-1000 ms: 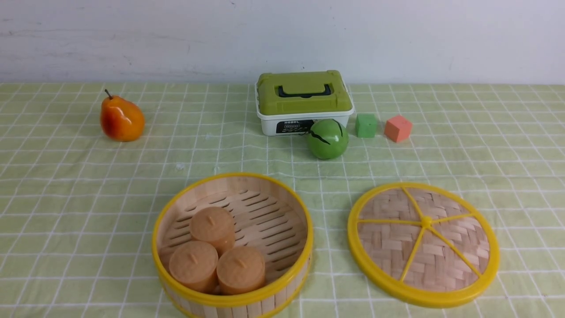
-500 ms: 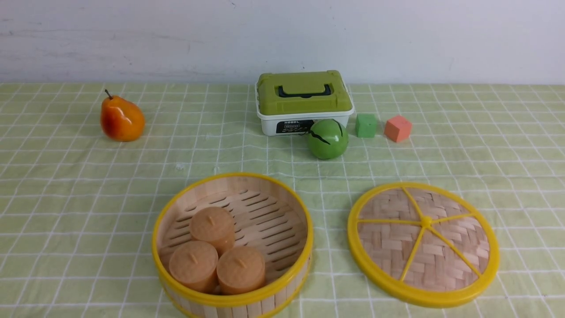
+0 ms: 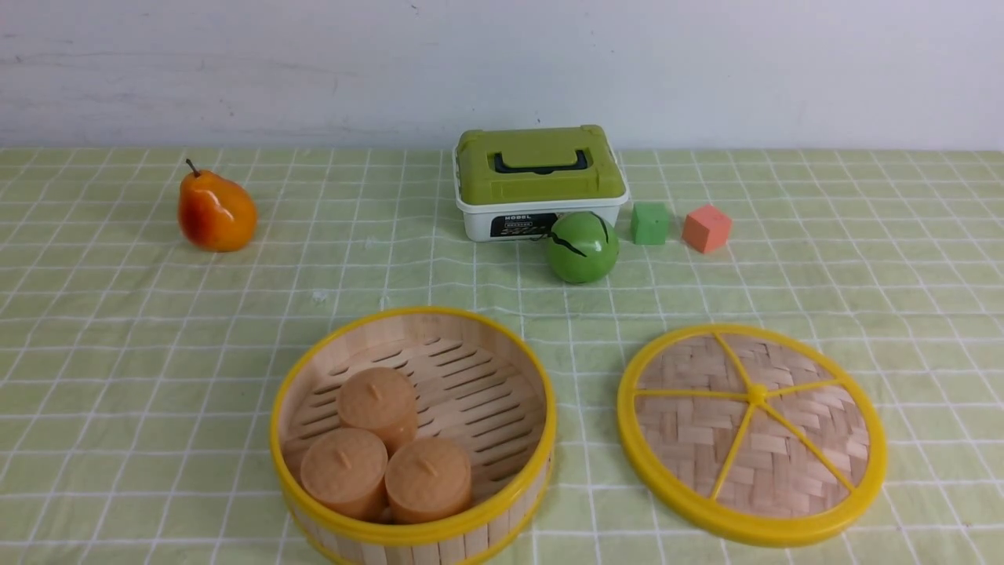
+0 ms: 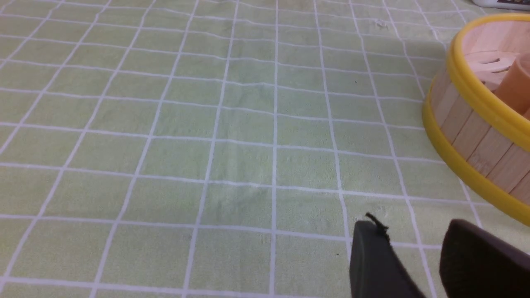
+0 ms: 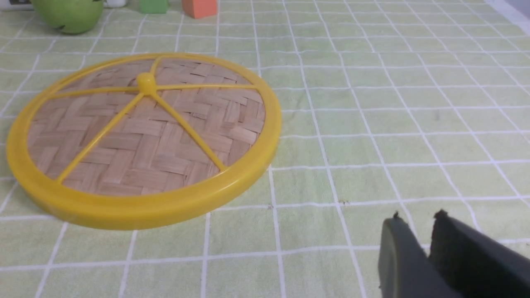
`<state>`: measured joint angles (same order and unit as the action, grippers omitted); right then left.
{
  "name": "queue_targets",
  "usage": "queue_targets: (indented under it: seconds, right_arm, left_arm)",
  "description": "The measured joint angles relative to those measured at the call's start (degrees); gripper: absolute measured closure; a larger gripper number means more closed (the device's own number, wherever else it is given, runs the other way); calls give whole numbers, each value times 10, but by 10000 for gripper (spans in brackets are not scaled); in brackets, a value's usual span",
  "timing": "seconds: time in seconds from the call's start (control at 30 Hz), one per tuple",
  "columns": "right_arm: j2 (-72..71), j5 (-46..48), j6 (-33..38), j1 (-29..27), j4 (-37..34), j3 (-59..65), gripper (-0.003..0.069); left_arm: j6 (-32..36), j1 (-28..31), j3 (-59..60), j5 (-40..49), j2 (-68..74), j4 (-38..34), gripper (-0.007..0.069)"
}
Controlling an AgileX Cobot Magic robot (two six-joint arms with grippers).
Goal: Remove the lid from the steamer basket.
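Note:
The lid point(image 3: 773, 463), a woven bamboo disc with a yellow rim and spokes, lies flat on the cloth to the right of the steamer basket point(image 3: 480, 535). The basket stands uncovered and holds three tan buns point(image 3: 377, 402). Neither arm shows in the front view. In the left wrist view my left gripper point(image 4: 414, 231) is open and empty, low over the cloth, with the basket wall point(image 4: 476, 136) beside it. In the right wrist view my right gripper point(image 5: 416, 219) is slightly open and empty, apart from the lid point(image 5: 145, 136).
A white box with a green top point(image 3: 541, 182) stands at the back centre, with a green ball point(image 3: 583, 246) in front of it. A green cube point(image 3: 651, 223) and an orange cube point(image 3: 707, 227) sit to its right. A pear point(image 3: 216, 212) is at the back left.

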<state>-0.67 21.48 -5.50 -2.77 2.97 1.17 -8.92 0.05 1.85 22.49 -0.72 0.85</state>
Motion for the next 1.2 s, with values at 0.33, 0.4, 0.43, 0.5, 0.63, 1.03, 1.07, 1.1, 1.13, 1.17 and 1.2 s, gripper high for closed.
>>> queue_targets:
  seconds: [0.33, 0.4, 0.43, 0.5, 0.63, 1.03, 1.07, 1.1, 1.13, 1.17, 1.2]
  right_arm:
    - [0, 0, 0, 0, 0, 0, 547]
    - [0, 0, 0, 0, 0, 0, 544]
    - [0, 0, 0, 0, 0, 0, 543]
    - [0, 0, 0, 0, 0, 0, 541]
    - [0, 0, 0, 0, 0, 0, 536]
    - [0, 0, 0, 0, 0, 0, 522]
    - [0, 0, 0, 0, 0, 0, 522]
    - [0, 0, 0, 0, 0, 0, 521]
    - [0, 0, 0, 0, 0, 0, 519]
    - [0, 0, 0, 0, 0, 0, 518]
    - [0, 0, 0, 0, 0, 0, 517]
  left_arm:
    - [0, 0, 0, 0, 0, 0, 386]
    - [0, 0, 0, 0, 0, 0, 386]
    - [0, 0, 0, 0, 0, 0, 386]
    - [0, 0, 0, 0, 0, 0, 386]
    - [0, 0, 0, 0, 0, 0, 386]
    - [0, 0, 0, 0, 0, 0, 386]
    - [0, 0, 0, 0, 0, 0, 386]
    - [0, 0, 0, 0, 0, 0, 386]
    - [0, 0, 0, 0, 0, 0, 386]
    - [0, 0, 0, 0, 0, 0, 386]
    - [0, 0, 0, 0, 0, 0, 386]
